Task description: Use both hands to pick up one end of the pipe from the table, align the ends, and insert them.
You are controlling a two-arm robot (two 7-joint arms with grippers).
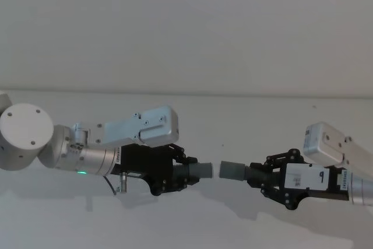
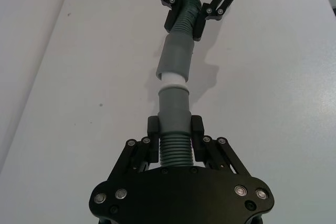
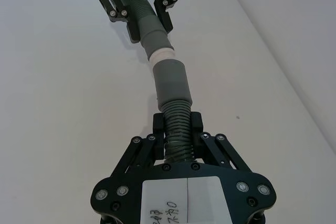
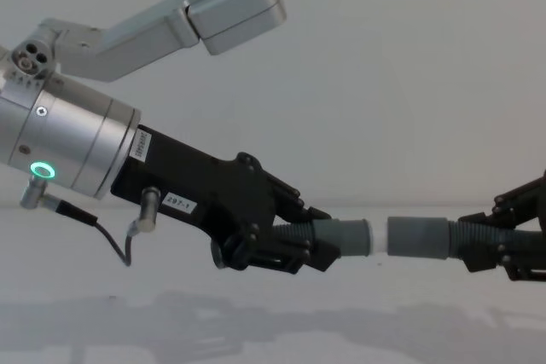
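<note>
Above the table [image 1: 192, 225], the left gripper [image 1: 182, 170] clamps one ribbed pipe piece, its cuff [image 1: 204, 170] pointing right. The right gripper [image 1: 263, 174] clamps the other, its cuff [image 1: 233, 170] pointing left. Both cuffs lie along one left-right line, openings facing, a small gap between.

The table [image 1: 250, 115] is a plain white, matte, flat surface that reaches back to a pale grey wall [image 1: 186, 21], and on its top I can see only soft grey shadows and a few small dark specks [image 2: 101, 105], with no object lying directly on it.
</note>
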